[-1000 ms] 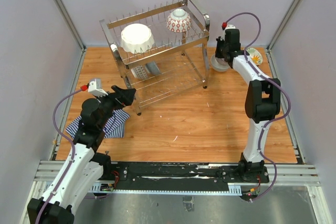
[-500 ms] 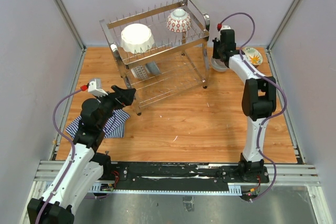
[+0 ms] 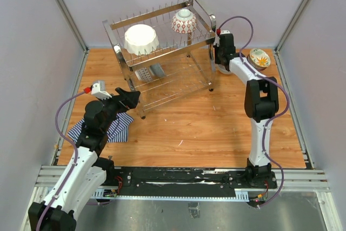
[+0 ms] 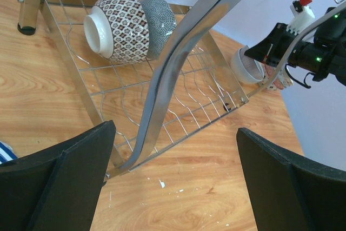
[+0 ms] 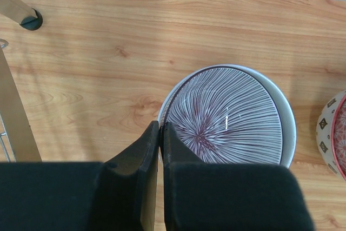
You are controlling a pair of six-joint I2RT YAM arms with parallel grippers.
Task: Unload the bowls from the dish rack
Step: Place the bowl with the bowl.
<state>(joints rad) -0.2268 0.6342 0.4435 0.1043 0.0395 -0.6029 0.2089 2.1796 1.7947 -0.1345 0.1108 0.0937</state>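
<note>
Standing on the wooden surface (image 3: pixel 216 128), the two-tier chrome wire dish rack (image 3: pixel 173 50) carries four bowls. On its upper tier sit a large white ceramic bowl with a scalloped rim (image 3: pixel 141 38) and, nearer the rack's right end, a white bowl with a red lattice pattern (image 3: pixel 184 22). On the lower tier a white bowl with a dark geometric pattern (image 4: pixel 119 25) lies on its side, touching a grey-blue wave-patterned bowl (image 4: pixel 161 20) behind it.

Just beside the rack's right end, a white bowl with purple radiating lines inside (image 5: pixel 227 117) sits inside another white bowl on the surface. A floral-patterned bowl (image 3: pixel 260 57) sits beyond it, farther from the rack.

The right hand (image 5: pixel 160 128) has its fingers pressed together at the rack-side rim of the purple-lined bowl; whether they pinch that rim cannot be told. The left hand (image 4: pixel 174 133) is spread wide and holds nothing. It hovers just beside the rack's near-left leg, above the edge of a blue-and-white striped cloth (image 3: pixel 123 127).
</note>
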